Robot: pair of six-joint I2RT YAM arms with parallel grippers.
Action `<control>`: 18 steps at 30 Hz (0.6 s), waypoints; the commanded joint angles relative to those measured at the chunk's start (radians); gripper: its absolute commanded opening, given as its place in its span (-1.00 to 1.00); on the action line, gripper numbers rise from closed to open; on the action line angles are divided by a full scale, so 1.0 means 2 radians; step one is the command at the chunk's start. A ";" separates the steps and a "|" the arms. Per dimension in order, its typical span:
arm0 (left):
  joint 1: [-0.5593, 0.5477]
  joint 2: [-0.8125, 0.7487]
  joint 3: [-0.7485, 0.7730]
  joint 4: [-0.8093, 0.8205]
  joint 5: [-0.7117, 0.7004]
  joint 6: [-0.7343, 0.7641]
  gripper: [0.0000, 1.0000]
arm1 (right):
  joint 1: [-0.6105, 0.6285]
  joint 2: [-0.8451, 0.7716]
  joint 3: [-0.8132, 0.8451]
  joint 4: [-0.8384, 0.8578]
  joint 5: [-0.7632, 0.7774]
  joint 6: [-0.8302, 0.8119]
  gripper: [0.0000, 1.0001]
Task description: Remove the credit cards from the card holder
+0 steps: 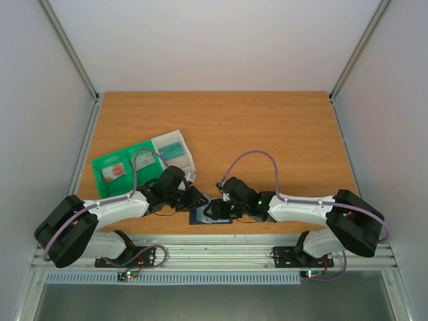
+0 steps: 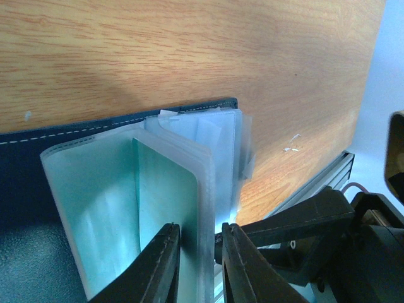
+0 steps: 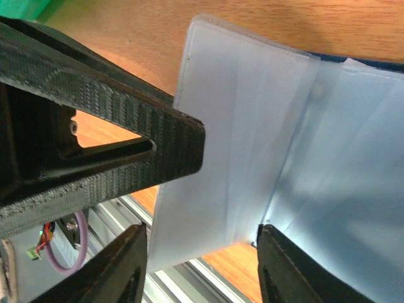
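Top external showed the card holder (image 1: pixel 200 218) lying at the table's (image 1: pixel 267 127) near edge, midway between the arms. The left gripper (image 1: pixel 195 200) and right gripper (image 1: pixel 215 208) were both at it, and the green bin (image 1: pixel 107 167) and white bin (image 1: pixel 175 148) sat side by side toward the left edge. Left wrist showed that gripper (image 2: pixel 201 265) narrowed onto the holder's clear sleeves (image 2: pixel 221 145). A teal card (image 2: pixel 165 205) sat inside one, its long axis running straight away from the fingertips. Right wrist showed the right gripper (image 3: pixel 202 259) half spread astride one sleeve leaf (image 3: pixel 233 126), apparently not pressing it. Being free, it seemed better placed to draw the card, with bare wood toward the far edge.
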 commanded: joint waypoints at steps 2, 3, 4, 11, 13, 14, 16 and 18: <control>-0.003 0.007 0.016 0.006 -0.008 0.002 -0.58 | 0.004 0.002 0.007 -0.019 0.021 -0.003 -0.13; -0.003 0.007 0.016 0.004 -0.009 0.003 -0.58 | 0.004 0.001 0.007 -0.020 0.023 -0.003 -0.15; -0.003 0.008 0.016 0.002 -0.010 0.004 -0.58 | 0.004 0.000 0.007 -0.021 0.024 -0.004 -0.19; -0.004 0.005 0.016 -0.002 -0.011 0.006 -0.57 | 0.004 -0.003 0.005 -0.031 0.035 -0.007 -0.38; -0.003 0.003 0.016 -0.003 -0.012 0.006 -0.57 | 0.004 -0.004 0.004 -0.036 0.039 -0.008 -0.39; -0.003 0.002 0.017 -0.003 -0.012 0.007 -0.57 | 0.004 -0.005 0.004 -0.039 0.041 -0.008 -0.39; -0.003 -0.001 0.018 -0.003 -0.014 0.008 -0.56 | 0.004 -0.007 0.001 -0.042 0.044 -0.008 -0.41; -0.003 -0.003 0.018 -0.019 -0.015 0.009 -0.55 | 0.004 -0.011 0.000 -0.044 0.044 -0.009 -0.44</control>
